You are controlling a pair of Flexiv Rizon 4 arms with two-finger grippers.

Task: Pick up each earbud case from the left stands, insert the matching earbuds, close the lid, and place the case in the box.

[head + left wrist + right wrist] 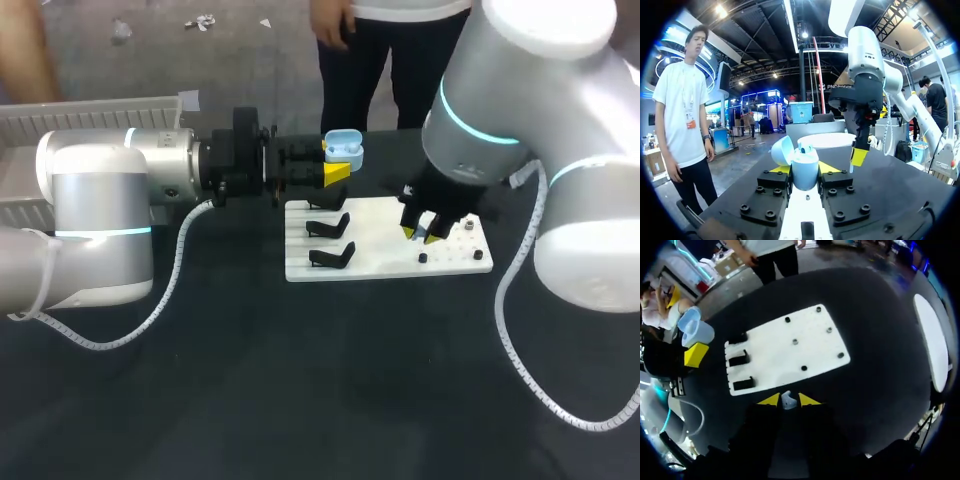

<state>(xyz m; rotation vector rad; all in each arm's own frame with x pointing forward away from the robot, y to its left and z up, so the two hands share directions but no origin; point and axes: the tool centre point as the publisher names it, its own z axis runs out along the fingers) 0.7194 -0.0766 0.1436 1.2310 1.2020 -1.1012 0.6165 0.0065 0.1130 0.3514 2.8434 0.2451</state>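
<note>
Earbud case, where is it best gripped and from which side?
Take the earbud case by its rounded lower body, as the left gripper does: pinching two opposite sides, coming in level beneath the open lid, which stands hinged up and would likely swing if pinched.

Right gripper (788, 400) hangs over the white board, its yellow fingers (771, 400) pinching a small white earbud (787, 399) from both sides! The board (790, 347) has three black stands (738, 359) along one end and small pegs (795, 341) dotted over the rest. Beyond the stands, the left gripper (686, 325) grips a pale blue earbud case (699, 332), lid open.
</note>
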